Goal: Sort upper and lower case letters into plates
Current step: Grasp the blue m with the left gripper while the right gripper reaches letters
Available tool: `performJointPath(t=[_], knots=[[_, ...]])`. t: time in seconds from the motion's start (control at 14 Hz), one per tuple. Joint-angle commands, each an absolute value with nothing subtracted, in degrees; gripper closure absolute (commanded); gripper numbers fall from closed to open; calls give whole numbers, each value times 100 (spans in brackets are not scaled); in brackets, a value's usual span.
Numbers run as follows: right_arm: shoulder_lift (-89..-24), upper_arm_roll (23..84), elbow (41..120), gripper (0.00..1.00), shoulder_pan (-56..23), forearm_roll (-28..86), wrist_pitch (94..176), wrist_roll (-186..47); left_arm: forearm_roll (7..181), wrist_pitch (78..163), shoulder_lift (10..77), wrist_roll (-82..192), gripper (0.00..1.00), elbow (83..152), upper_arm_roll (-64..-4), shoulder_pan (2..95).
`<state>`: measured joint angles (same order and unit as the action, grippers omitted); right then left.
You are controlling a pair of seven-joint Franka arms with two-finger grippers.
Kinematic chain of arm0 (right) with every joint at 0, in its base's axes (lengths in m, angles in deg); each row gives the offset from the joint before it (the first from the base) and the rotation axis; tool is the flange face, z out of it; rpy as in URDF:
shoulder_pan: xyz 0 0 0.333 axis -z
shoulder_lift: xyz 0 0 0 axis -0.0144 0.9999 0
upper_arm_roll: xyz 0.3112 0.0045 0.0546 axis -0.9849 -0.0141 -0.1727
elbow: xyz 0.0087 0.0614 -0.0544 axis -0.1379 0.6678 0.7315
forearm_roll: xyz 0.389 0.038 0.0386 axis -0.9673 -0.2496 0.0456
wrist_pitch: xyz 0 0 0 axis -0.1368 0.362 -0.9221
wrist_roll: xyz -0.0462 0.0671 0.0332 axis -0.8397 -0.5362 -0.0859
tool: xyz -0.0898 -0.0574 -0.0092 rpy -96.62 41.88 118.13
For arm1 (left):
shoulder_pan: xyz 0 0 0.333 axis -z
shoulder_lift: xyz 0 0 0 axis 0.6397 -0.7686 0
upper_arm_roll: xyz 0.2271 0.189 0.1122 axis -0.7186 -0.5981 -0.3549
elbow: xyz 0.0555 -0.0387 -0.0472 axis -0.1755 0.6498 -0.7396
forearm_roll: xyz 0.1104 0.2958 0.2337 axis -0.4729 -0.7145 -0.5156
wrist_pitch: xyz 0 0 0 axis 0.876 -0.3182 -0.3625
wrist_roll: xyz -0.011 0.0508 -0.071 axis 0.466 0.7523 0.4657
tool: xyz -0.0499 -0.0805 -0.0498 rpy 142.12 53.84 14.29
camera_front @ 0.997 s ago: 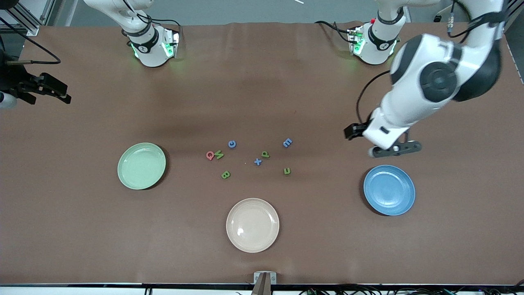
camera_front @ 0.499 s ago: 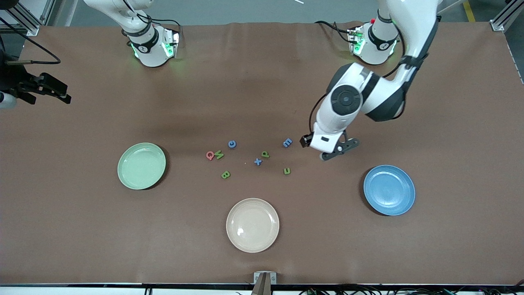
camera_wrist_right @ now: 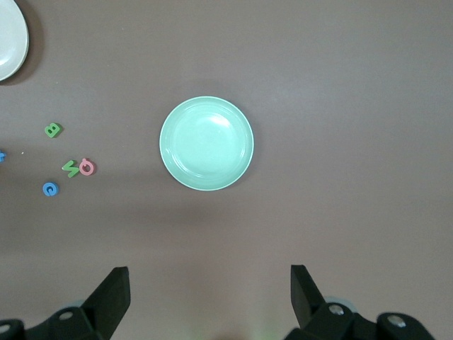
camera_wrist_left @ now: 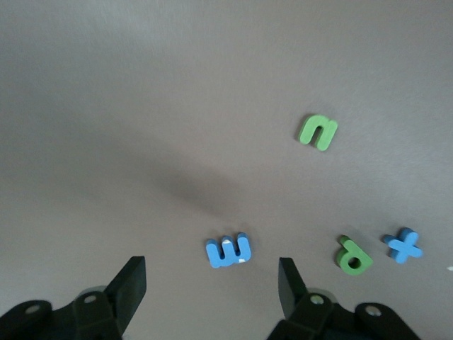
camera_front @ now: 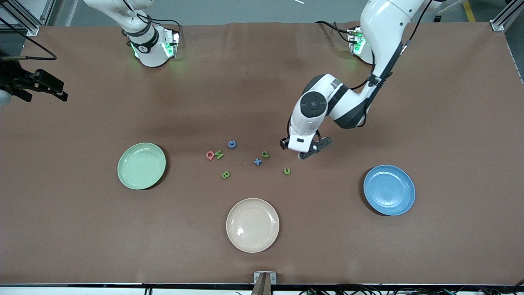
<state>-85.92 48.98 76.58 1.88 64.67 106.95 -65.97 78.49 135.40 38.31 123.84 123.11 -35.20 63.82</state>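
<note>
Left gripper (camera_wrist_left: 210, 283) hangs over the blue letter (camera_wrist_left: 228, 251), fingers spread and gripping nothing; from the front the arm hides that letter. Right gripper (camera_wrist_right: 209, 294), waiting high over the table's right-arm end, is wide open, the mint plate (camera_wrist_right: 206, 144) below it and the blue plate (camera_front: 389, 190) empty.

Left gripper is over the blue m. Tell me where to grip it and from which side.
Come straight down: the blue m lies flat on the table, alone, directly under the left gripper, with its jaws open. Probably close across its two outer legs, the short straight sides, since the nearest letters, the green p and green n, lie well apart.
</note>
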Motion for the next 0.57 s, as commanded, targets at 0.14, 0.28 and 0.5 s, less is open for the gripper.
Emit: performJointPath(t=[0.14,0.28,0.5], knots=[[-8682,4892,7695,0,240,6433,10545,-6503,7450,13799,3389,13333,6,12241,-3559,6667],[-8499,4901,7555,0,284,6450,10519,-6494,7363,13895,3318,13474,9,12258,-3559,6667],[-8226,4892,7335,0,399,6362,10589,-6547,7354,13966,3238,13624,17,12249,-3559,6649]])
